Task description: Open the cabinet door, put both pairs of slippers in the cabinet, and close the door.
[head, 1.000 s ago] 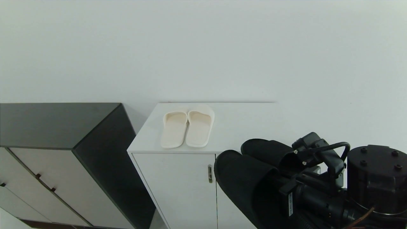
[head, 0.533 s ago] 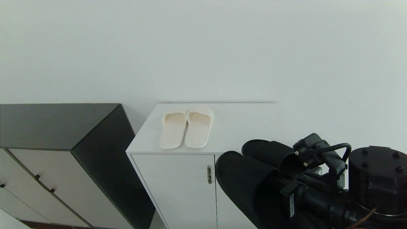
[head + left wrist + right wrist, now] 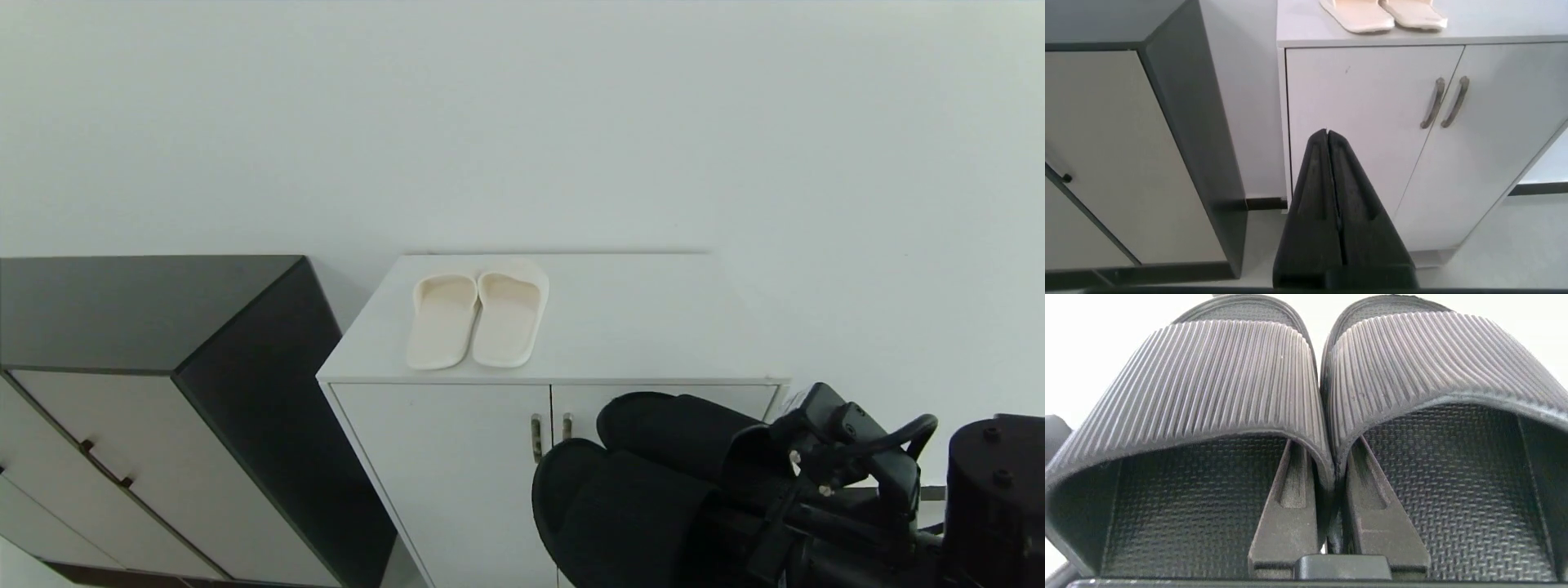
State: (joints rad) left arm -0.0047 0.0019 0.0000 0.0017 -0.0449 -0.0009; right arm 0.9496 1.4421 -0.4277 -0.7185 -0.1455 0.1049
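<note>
first, the head view: a white cabinet [image 3: 457,474] stands against a pale wall, both its doors shut, with two slim metal handles [image 3: 536,437] side by side where the doors meet. a pair of cream slippers [image 3: 478,320] lies on the cabinet's top, towards its left side, the two touching. a taller dark cabinet [image 3: 245,392] stands just to the left. a pair of black slippers [image 3: 653,482] is held up in the air, in front of the right door, at the end of the right arm.

next, the left wrist view: the left hand [image 3: 1328,140] is closed with nothing in it, its two black fingers pressed flat together. it hangs before the left door, with the handles and the cream slippers beyond it.

last, the right wrist view: the right hand [image 3: 1327,457] is closed on the black slippers, one finger inside each, pinching their inner walls together. the ribbed straps arch over the fingers [image 3: 1290,498].
</note>
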